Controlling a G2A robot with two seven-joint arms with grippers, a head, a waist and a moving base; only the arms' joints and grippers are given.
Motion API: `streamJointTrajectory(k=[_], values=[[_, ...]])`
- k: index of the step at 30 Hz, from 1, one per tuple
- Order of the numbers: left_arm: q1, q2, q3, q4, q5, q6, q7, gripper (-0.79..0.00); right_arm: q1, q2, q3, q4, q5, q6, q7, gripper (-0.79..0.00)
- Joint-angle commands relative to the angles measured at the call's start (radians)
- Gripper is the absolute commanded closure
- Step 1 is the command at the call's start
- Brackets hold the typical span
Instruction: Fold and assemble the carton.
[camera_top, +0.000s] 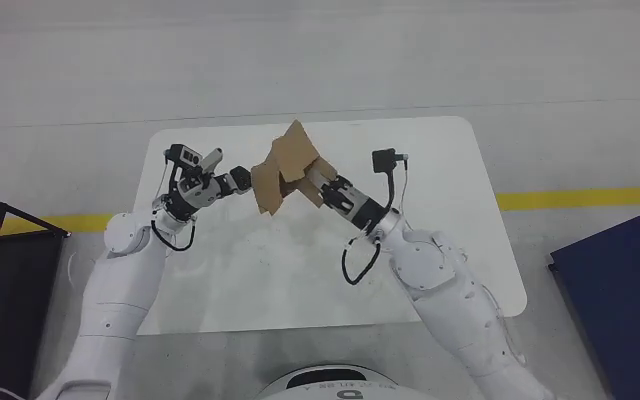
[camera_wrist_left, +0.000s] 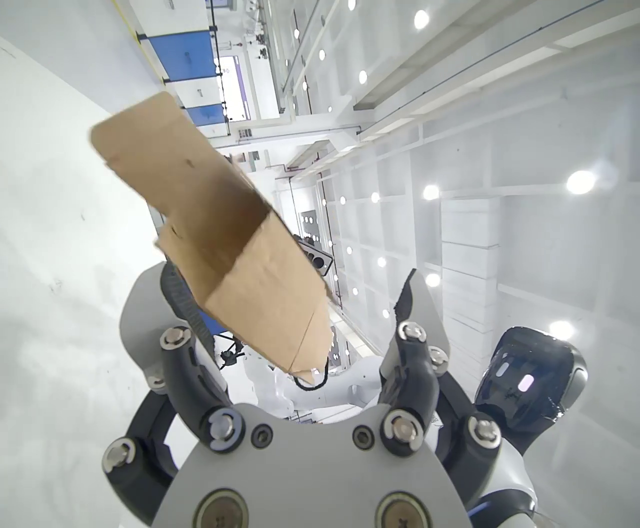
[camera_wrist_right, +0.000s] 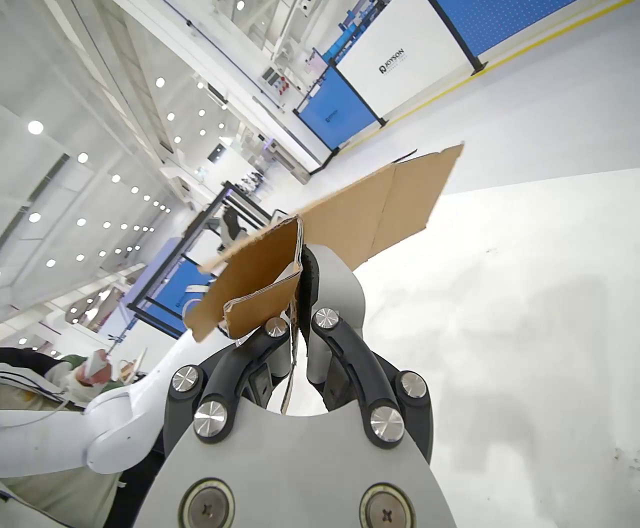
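a brown corrugated cardboard carton (camera_top: 288, 168), partly folded w/ flaps sticking out at diff angles, hangs in the air over the far-middle part of a white rounded-corner table (camera_top: 440, 210), between the two arms. the right gripper (camera_wrist_right: 301, 272) is clamped on it: in the right wrist view both fingers (camera_wrist_right: 334, 285) are pinched tight on a doubled cardboard edge, w/ one panel fanning out past the tips and a shorter bent flap curling off to the other side. the left gripper (camera_top: 246, 180) sits at the carton's opposite side. in the left wrist view its fingers (camera_wrist_left: 417, 320) are spread wide apart, w/ a creased corner of the carton poking in between them. one finger stands well off the cardboard. the other is partly hidden behind it, so can't tell if it touches. the carton is off the tabletop.
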Motion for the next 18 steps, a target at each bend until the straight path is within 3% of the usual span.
streamJointTrajectory(k=[1, 12, 15, 18], values=[[0.003, 0.003, -0.019, 0.010, -0.009, 0.000, 0.005, -0.785, -0.008, 0.002, 0.014, -0.007, 0.036, -0.009, 0.011, 0.000], [0.005, 0.002, -0.026, 0.000, -0.028, 0.013, 0.037, -0.785, -0.011, 0.001, 0.010, -0.008, 0.049, -0.013, 0.012, 0.000], [0.010, 0.001, -0.048, -0.023, -0.094, 0.028, 0.028, -0.785, -0.021, -0.002, -0.006, -0.001, 0.160, -0.071, 0.031, 0.000], [-0.003, 0.004, -0.062, -0.027, -0.133, 0.057, -0.052, -0.785, -0.019, -0.003, -0.012, 0.024, 0.321, -0.135, 0.086, 0.000]])
